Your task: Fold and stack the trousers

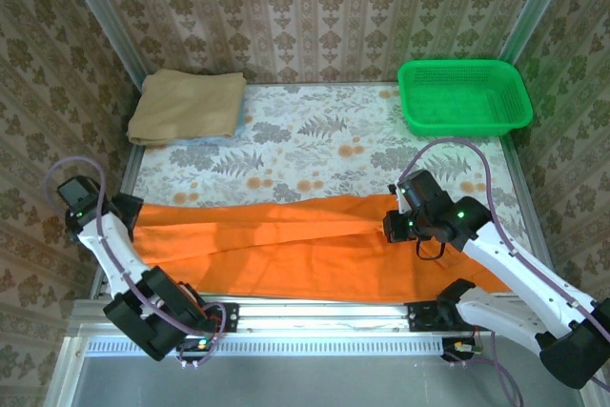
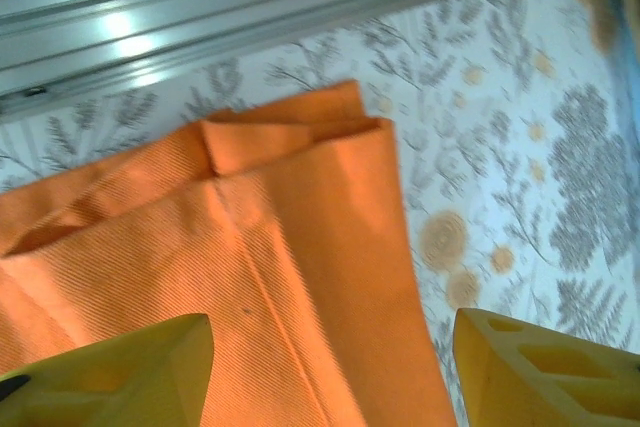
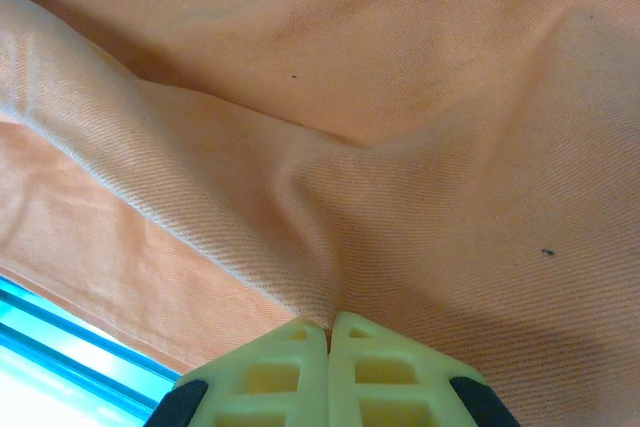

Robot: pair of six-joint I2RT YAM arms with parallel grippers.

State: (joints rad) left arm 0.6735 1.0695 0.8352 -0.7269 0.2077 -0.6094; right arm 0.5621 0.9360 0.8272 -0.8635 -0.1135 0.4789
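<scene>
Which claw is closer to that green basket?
Right. The right gripper is in front of the green basket, toward the arms' bases; the left gripper is far off on the opposite side.

My left fingers (image 2: 120,372) matt yellow plastic, the trousers (image 2: 300,247) matt, finely ribbed orange cloth, rail (image 2: 200,7) shiny metal, basket (image 1: 464,97) glossy green plastic

Wallpaper (image 1: 315,7) in beige with brown damask motifs closes in the back and both sides. Bare aluminium posts (image 1: 103,9) rise at the far corners. The surface (image 1: 315,140) wears a pale cloth printed with grey ferns and orange blooms. A ribbed metal rail (image 1: 315,314) runs along its near edge, and white glints of light sit on the edge framing (image 2: 110,22).
</scene>
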